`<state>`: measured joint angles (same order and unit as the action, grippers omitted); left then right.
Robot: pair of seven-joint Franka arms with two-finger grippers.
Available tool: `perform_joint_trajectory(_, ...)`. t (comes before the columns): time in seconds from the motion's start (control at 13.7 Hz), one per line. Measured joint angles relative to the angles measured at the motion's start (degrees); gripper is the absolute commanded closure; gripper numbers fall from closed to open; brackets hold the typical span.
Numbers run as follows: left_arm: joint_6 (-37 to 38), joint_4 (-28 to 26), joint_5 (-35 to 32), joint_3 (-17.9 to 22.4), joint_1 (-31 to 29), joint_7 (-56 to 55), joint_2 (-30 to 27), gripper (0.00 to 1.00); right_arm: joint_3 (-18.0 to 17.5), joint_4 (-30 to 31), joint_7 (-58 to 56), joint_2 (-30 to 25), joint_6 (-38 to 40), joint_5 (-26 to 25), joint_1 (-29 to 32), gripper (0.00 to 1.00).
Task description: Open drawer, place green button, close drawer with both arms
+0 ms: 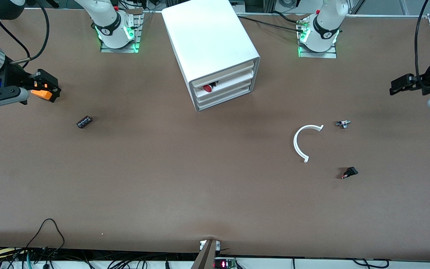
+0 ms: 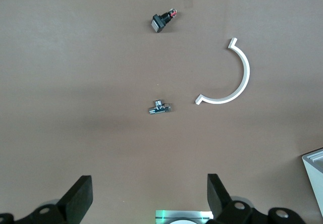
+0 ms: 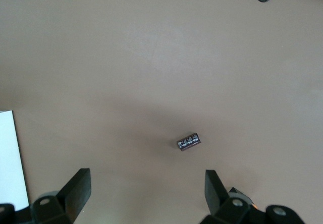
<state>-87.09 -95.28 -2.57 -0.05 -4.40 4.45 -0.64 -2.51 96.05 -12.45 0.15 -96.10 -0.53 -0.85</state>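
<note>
The white cabinet (image 1: pixel 209 45) stands at the robots' edge of the table, between the two bases. Its three stacked drawers (image 1: pixel 233 84) face the front camera; none is pulled out. A red-capped button (image 1: pixel 207 88) shows in a gap at the middle level. The green-capped button is not in view. My left gripper (image 1: pixel 393 88) is open and empty over the left arm's end of the table; its wrist view shows its jaws (image 2: pixel 150 193) wide apart. My right gripper (image 1: pixel 52 89), with an orange part, is open and empty over the right arm's end (image 3: pixel 146 186).
A white C-shaped arc (image 1: pixel 300 144), a small metal fitting (image 1: pixel 343 124) and a tiny black switch with a red tip (image 1: pixel 349 172) lie toward the left arm's end. A small dark cylinder (image 1: pixel 84 121) lies toward the right arm's end. Cables hang along the front camera's edge.
</note>
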Motion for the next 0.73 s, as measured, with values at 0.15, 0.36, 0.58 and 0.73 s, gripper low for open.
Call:
perform_joint_trajectory(0.15, 0.01, -1.25, 0.02, -0.03, 0.01, 0.01, -2.60, 0.00, 0.04, -0.01, 0.00, 0.00, 0.00, 0.00, 0.00, 0.00)
perform_joint_trajectory(0.36, -0.05, -5.08, 0.39, -0.19, 0.06, 0.01, -7.60, 0.00, 0.05, -0.01, 0.01, 0.00, 0.00, 0.00, 0.00, 0.00)
perform_joint_trajectory(0.58, -0.44, -7.43, 1.43, -0.25, 0.08, 0.01, -10.24, 0.00, 0.06, -0.02, 0.02, 0.00, -0.01, 0.00, 0.00, 0.00)
perform_joint_trajectory(0.73, -0.99, -7.91, 1.58, -0.27, 0.09, 0.01, -10.32, 0.00, 0.09, -0.02, 0.03, 0.01, -0.01, 0.00, 0.01, 0.00)
